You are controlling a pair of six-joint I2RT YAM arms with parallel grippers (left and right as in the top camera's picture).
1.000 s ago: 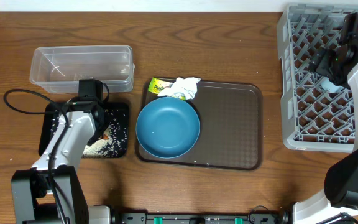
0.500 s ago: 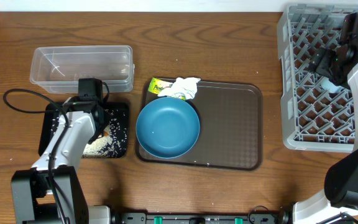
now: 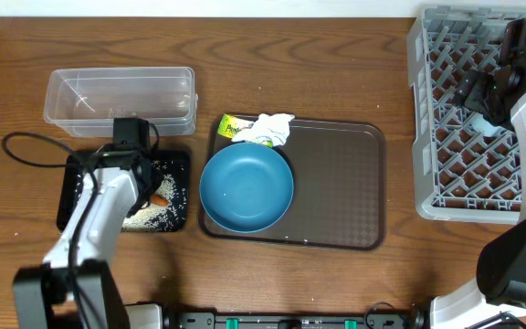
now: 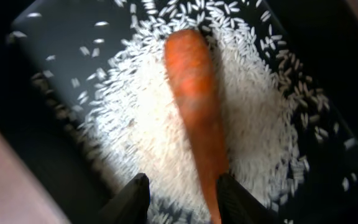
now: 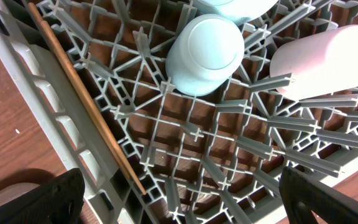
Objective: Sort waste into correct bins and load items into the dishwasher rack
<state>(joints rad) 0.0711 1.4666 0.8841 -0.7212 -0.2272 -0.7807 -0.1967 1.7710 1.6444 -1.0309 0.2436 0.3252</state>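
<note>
The orange carrot [image 4: 197,106] lies on loose white rice [image 4: 142,124] in the black tray [image 3: 73,194]; it also shows in the overhead view [image 3: 161,198]. My left gripper [image 4: 182,202] is open just above the rice, and the carrot's lower end runs along its right finger. The clear tub [image 3: 117,99] stands behind the tray. The dark-blue plate [image 3: 247,187], the yellow-green wrapper [image 3: 232,128] and the white napkin [image 3: 272,128] are on the brown serving tray. My right gripper [image 5: 179,205] is open over the grey rack [image 3: 427,119], which holds an upturned light-blue bowl [image 5: 207,43], a white cup [image 5: 328,59] and a chopstick [image 5: 86,102].
The brown serving tray [image 3: 336,187] lies mid-table between the bins and the rack. My left arm's black cable [image 3: 26,151] loops above the table left of the black tray. The rack's raised side [image 5: 42,112] is under my right gripper.
My left arm has drawn slightly back and left over the black tray, and the carrot now shows more fully on the rice. The right arm has not moved.
</note>
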